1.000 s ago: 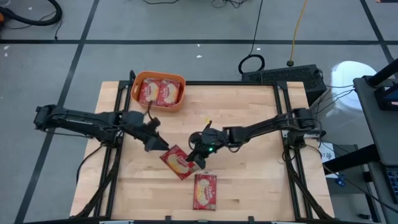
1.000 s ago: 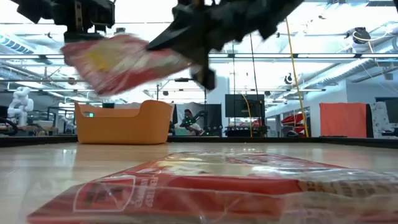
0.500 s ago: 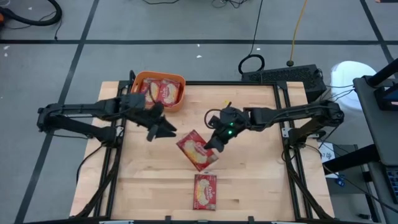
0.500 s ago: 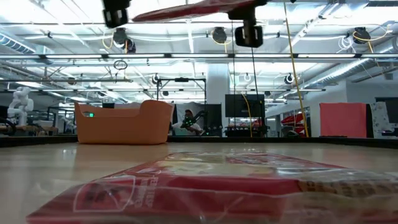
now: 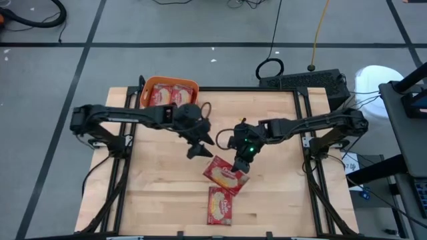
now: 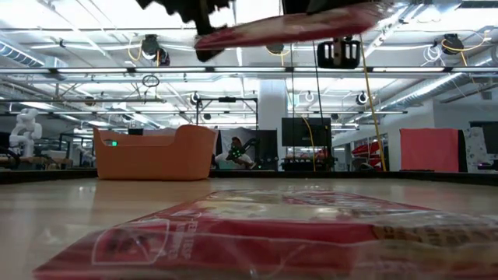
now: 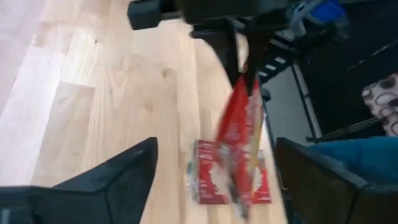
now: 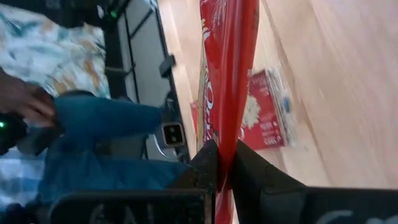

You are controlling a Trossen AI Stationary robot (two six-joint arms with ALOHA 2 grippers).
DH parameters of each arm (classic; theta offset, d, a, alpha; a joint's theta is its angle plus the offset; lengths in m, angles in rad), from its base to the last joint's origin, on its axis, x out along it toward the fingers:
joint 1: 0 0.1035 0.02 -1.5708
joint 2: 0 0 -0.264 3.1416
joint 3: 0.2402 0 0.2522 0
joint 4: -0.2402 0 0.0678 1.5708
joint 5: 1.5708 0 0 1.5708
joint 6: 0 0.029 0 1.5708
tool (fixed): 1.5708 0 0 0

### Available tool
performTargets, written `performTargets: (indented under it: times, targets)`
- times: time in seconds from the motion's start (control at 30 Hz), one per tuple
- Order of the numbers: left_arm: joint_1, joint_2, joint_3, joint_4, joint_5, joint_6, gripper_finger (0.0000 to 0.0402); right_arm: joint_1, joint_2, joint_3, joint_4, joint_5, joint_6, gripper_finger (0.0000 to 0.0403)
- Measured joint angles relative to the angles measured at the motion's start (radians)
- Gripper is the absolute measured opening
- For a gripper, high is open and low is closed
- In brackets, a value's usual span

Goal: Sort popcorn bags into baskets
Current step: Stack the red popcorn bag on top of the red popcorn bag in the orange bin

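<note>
The right gripper (image 5: 241, 160) pinches one edge of a flat red popcorn packet with a cream oval picture (image 5: 225, 175), and that thin hold is the main risk: the packet hangs slack beyond the fingertips above the wooden table (image 5: 280, 193), so a quick swing could let it slip out or fold. In the right wrist view the two dark fingers (image 8: 205, 163) are pressed together on the packet's edge, with the rest of the packet (image 8: 225, 74) running straight ahead of them.

The left gripper (image 5: 195, 148) hovers just beside the packet, fingers spread wide and holding nothing. From its wrist camera the hanging packet (image 7: 239, 134) sits ahead of and between its two fingers (image 7: 121, 171), not yet touched. If this is a handover, closing too early or off-centre could knock the packet from the other grip.

A second red packet (image 5: 221, 205) lies flat on the table below the held one, clear of both sets of fingers. The orange plastic tub with rounded corners (image 5: 192, 85) stands behind the left gripper, well apart from the right fingers, with red packets (image 5: 165, 96) already inside.
</note>
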Motion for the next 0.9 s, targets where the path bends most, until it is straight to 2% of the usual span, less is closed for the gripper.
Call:
performTargets:
  times: [0.17,0.37,0.53,0.7,0.9]
  targets:
    - [-0.003,0.086,0.001,0.089,0.086,0.034,0.0344,0.011,0.000,0.000,-0.059,0.002,-0.053,0.0015]
    - [-0.042,0.171,0.001,0.230,0.105,0.033,0.0312,0.008,0.000,0.000,-0.084,0.012,-0.123,0.0015]
    - [-0.070,0.232,0.002,0.298,0.103,-0.012,0.0278,-0.003,0.000,0.000,-0.106,0.083,-0.146,0.0015]
    - [-0.079,0.246,0.002,0.282,0.021,-0.020,0.0224,-0.005,0.000,0.000,-0.111,0.088,-0.178,0.0015]
    - [-0.077,0.246,0.002,0.285,-0.003,0.001,0.0118,-0.005,0.000,0.000,-0.142,0.133,-0.169,0.0015]
